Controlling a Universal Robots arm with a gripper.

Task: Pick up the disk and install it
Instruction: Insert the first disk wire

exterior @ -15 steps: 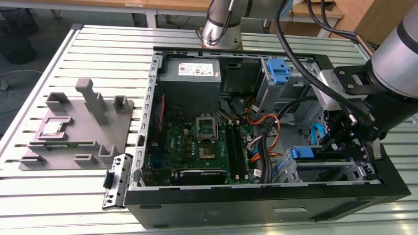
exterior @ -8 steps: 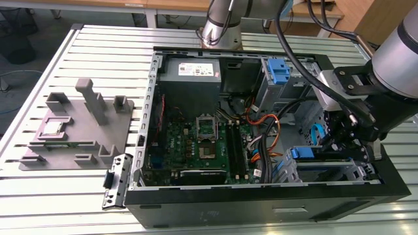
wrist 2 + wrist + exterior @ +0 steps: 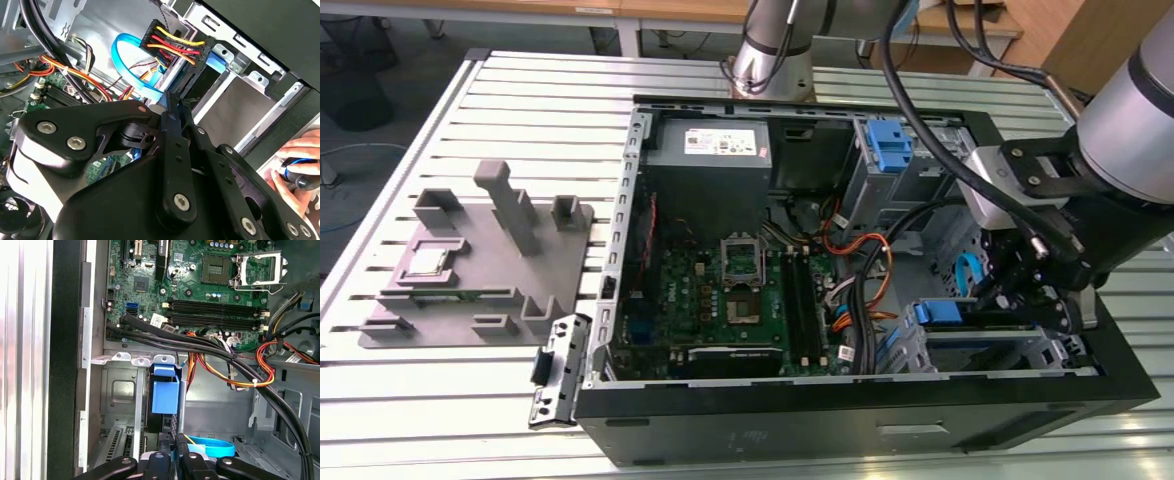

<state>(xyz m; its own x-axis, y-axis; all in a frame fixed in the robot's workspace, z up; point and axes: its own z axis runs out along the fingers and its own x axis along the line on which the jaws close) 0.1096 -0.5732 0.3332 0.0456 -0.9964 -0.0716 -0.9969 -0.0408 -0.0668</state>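
Blue-railed, the disk (image 3: 165,395) sits in the drive cage at lower centre of the first wrist view, probably seated. My gripper (image 3: 167,460) hovers just beside it, fingers nearly together, gripping nothing.

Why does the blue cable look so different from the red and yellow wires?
The blue cable is one flat, wide ribbon, while the red and yellow wires are several thin strands. The blue cable bends in a big open loop, but the red and yellow wires run bunched together into a black plug. Both are bendy and lie inside the computer case.
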